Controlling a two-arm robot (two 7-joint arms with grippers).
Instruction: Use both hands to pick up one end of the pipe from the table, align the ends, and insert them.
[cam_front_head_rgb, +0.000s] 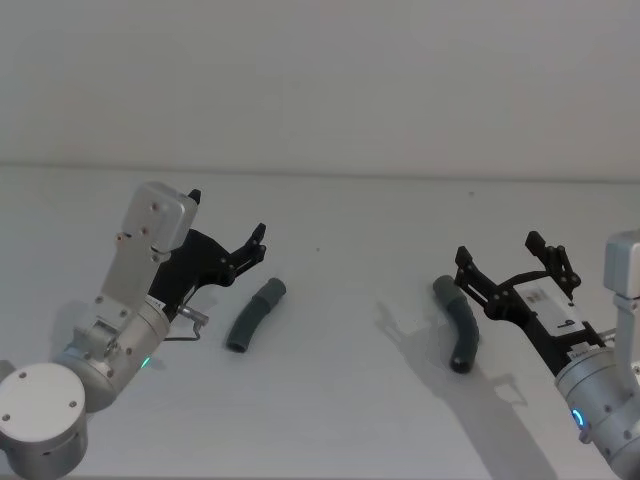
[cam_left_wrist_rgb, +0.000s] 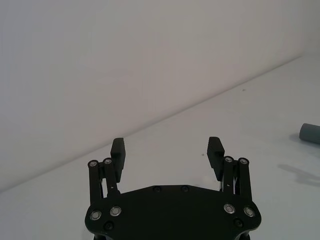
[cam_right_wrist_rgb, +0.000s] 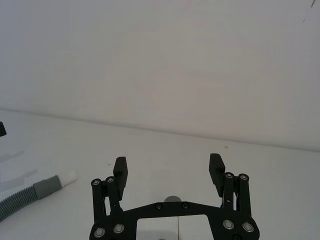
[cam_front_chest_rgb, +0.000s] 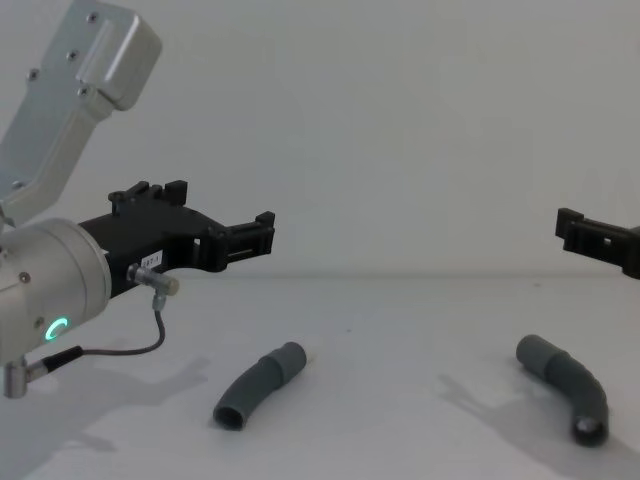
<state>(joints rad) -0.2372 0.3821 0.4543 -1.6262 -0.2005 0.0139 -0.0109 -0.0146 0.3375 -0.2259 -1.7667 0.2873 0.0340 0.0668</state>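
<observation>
Pale table (cam_front_head_rgb: 340, 400) spreads across the head view, with both arms up over it. L gripper (cam_front_head_rgb: 228, 213) (cam_left_wrist_rgb: 167, 150) (cam_front_chest_rgb: 225, 215), on a silver wrist w/ green ring light, hangs above the surface at approx. 11 o'clock of the L piece (cam_front_head_rgb: 256, 315). Its jaws are spread wide, nothing between them. R gripper (cam_front_head_rgb: 500, 250) (cam_right_wrist_rgb: 167, 162) sits at approx. 1 o'clock of the R piece (cam_front_head_rgb: 460, 322), also raised, jaws likewise apart and empty.

Both dark grey curved pieces lie flat on the table, well apart, neither touched. From table centre, L piece (cam_front_chest_rgb: 262, 385) is at 8 o'clock, running 7 to 1 o'clock, smooth collar at the far end. R piece (cam_front_chest_rgb: 565, 385) is at 4 o'clock, bending from 11 round to 6 o'clock, open end toward the robot.

In the R wrist view, a ribbed piece ends in a grey collar; which piece, can't tell.
</observation>
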